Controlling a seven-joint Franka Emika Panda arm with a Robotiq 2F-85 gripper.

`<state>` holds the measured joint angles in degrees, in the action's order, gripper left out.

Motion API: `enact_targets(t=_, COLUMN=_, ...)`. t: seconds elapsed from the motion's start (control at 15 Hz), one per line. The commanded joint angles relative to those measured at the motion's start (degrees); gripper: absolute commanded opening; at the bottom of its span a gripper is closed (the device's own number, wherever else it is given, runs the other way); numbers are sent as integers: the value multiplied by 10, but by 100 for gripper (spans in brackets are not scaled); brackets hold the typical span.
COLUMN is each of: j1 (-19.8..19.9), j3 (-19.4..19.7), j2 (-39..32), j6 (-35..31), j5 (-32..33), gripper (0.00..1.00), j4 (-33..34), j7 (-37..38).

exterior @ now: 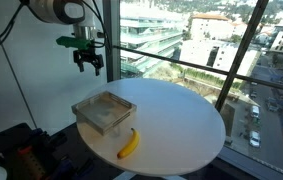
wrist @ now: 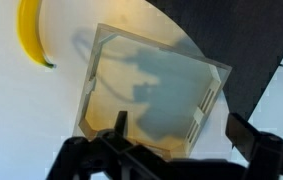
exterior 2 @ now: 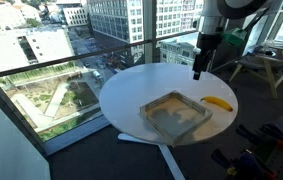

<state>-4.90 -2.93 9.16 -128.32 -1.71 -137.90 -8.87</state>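
Observation:
My gripper (exterior: 89,66) hangs open and empty high above the round white table (exterior: 186,120), over its far edge. It also shows in an exterior view (exterior 2: 198,72) and in the wrist view (wrist: 181,130), fingers spread. Below it stands a beige square container (exterior: 104,112), empty, seen in an exterior view (exterior 2: 177,115) and in the wrist view (wrist: 151,90). A yellow banana (exterior: 129,144) lies on the table beside the container; it shows in an exterior view (exterior 2: 217,102) and in the wrist view (wrist: 31,35). Nothing is between the fingers.
Large windows with a railing (exterior: 181,62) run behind the table, city buildings beyond. A wooden stool (exterior 2: 268,68) stands at the side. Cables and equipment (exterior: 21,150) lie on the floor near the table.

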Motion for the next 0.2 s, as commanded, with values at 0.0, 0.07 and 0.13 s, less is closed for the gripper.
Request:
enact_targets(t=0.0, j1=1, j3=-1, j2=0, j6=1, j5=0, gripper=100, j4=1, j7=0)
enact_targets(t=0.07, j1=1, j3=-1, j2=0, j6=1, j5=0, gripper=100, j4=1, j7=0)
enact_targets(t=0.13, j1=1, j3=-1, j2=0, j6=1, j5=0, gripper=100, j4=1, j7=0)
